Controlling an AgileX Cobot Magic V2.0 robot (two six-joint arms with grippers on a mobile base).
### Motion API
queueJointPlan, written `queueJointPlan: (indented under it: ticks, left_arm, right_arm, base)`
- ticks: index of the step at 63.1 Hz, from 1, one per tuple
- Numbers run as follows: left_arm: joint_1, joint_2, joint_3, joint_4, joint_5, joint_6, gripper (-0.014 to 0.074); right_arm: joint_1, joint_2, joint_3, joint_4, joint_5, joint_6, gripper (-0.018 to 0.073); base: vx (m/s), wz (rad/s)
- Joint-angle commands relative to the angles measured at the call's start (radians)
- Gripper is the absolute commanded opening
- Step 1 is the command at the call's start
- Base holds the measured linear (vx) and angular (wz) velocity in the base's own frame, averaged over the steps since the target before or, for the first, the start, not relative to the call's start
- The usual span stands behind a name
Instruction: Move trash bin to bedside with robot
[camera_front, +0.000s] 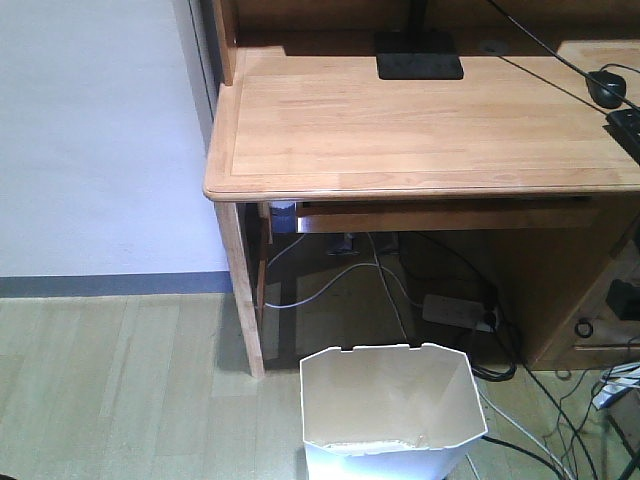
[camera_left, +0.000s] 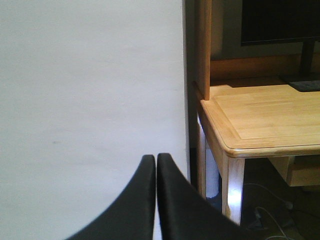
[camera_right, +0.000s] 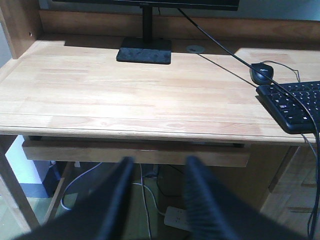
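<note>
- Well, the trash bin (camera_front: 385, 400) stands just in front of the desk (camera_front: 400, 120).
- My left gripper (camera_left: 156, 161) is closed, my right gripper (camera_right: 159, 165) wide open; neither holds it.

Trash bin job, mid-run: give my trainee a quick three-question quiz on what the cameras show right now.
1. True or false: the trash bin stands on top of the desk.
2. The left gripper has its jaws: A) wide open, B) shut together, C) clamped on the bin?
3. Fill in: the right gripper is ____, holding nothing.
Key: 1 false, it stands on the floor in front of the desk; 2 B; 3 open.
</note>
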Motion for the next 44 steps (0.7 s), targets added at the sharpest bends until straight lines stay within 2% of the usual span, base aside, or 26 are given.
queueJointPlan:
  ticks: [1, 10, 19, 44]
  left_arm:
    - [-0.002, -0.006, -0.021, -0.005, -0.072, -0.004, -0.0006]
    - [-0.002, -0.006, -0.021, -0.005, -0.072, -0.004, -0.0006]
    - [-0.002, -0.006, -0.021, -0.005, -0.072, -0.004, -0.0006]
    - [-0.002, -0.006, -0.021, -0.005, -0.072, -0.004, -0.0006]
  right_arm:
    - [0.0, 0.004, -0.035, -0.006, -0.068, 0.0, 0.0449]
    - [0.0, 0.004, -0.035, -0.006, -0.085, 0.0, 0.0558]
    - [0.0, 0.009, -0.045, 0.019, -0.111, 0.0, 0.0567]
    - [0.0, 0.338, -0.271, 0.047, 0.196, -0.013, 0.0559]
  base:
    - [0.0, 0.0]
    - [0.0, 0.0]
    - [0.0, 0.0]
    - [0.0, 0.0]
